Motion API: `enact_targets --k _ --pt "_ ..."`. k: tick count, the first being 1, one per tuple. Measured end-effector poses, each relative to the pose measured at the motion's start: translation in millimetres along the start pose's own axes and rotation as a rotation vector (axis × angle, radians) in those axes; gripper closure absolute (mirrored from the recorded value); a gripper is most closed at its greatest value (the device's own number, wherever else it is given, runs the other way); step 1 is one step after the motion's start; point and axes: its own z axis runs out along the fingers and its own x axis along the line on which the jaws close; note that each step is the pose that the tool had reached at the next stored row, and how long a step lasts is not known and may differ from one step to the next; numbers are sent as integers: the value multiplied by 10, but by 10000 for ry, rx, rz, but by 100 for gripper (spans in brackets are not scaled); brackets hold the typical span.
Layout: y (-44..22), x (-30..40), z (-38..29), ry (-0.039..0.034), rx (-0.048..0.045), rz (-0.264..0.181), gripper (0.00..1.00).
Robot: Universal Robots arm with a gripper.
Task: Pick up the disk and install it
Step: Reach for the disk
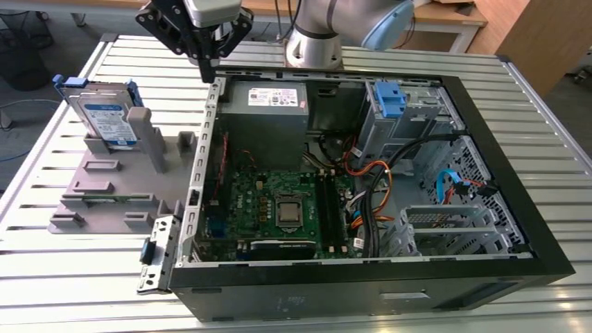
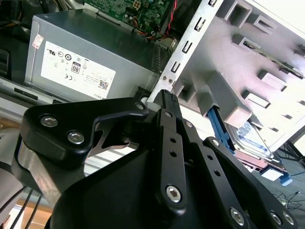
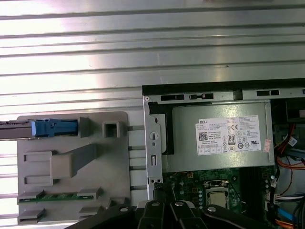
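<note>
**Surface.** Slatted aluminium surface [image 1: 83,291], pale, with ridges running across it. It carries two items, a grey holder and an open computer case.

**Room.** Wooden furniture [image 1: 541,35] stands beyond the far edge. The dark floor [image 1: 19,62] at the exterior view's left has loose cable on it. The arm's base [image 1: 312,45] stands on the far part of the surface, behind the case.

**Holder.** Grey moulded holder [image 1: 102,187] lies just beside the case, on the exterior view's left.
- The disk [image 1: 105,114] stands upright on edge in the holder's far slot. It is a silver drive with a white-and-blue label in a bright blue caddy. The first wrist view shows it edge-on [image 3: 51,128], and the second wrist view shows it behind a grey post [image 2: 248,136].
- A green memory module [image 3: 57,195] stands on edge in a nearer slot.

**Case.** Black computer case [image 1: 370,295] lies on its side with the panel off.
- A grey power supply [image 1: 268,97] with a white label sits in the far corner.
- A green motherboard [image 1: 277,205] with a silver processor in its socket [image 1: 288,210] fills the floor of the case.
- A blue bracket [image 1: 390,97] sits in the metal drive bay.
- Orange, blue and black cables [image 1: 370,173] run across the middle.

**Fingers.** The black fingers [image 1: 205,68] are pressed together and hold nothing. They hang over the case's metal side wall beside the power supply, apart from the disk. Both wrist views [image 2: 165,95] [image 3: 158,192] show them.
</note>
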Motion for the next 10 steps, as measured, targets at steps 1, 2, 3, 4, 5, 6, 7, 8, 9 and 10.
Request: enact_targets --k 1,2,3,4,5,6,7,8,9,10 --pt "0 1 0 0 0 0 89" --pt "0 4 0 0 1 1 89" --pt "-1 9 0 0 0 2 89" --pt "-1 13 0 -1 -1 1 89" --pt "-1 16 0 0 0 1 89" --pt "-1 20 0 0 0 1 89" --pt "-2 25 0 0 0 1 89" --pt "-2 29 0 0 0 0 89" --pt "-2 34 -1 0 0 1 89" --pt "-3 38 -1 0 0 0 89"
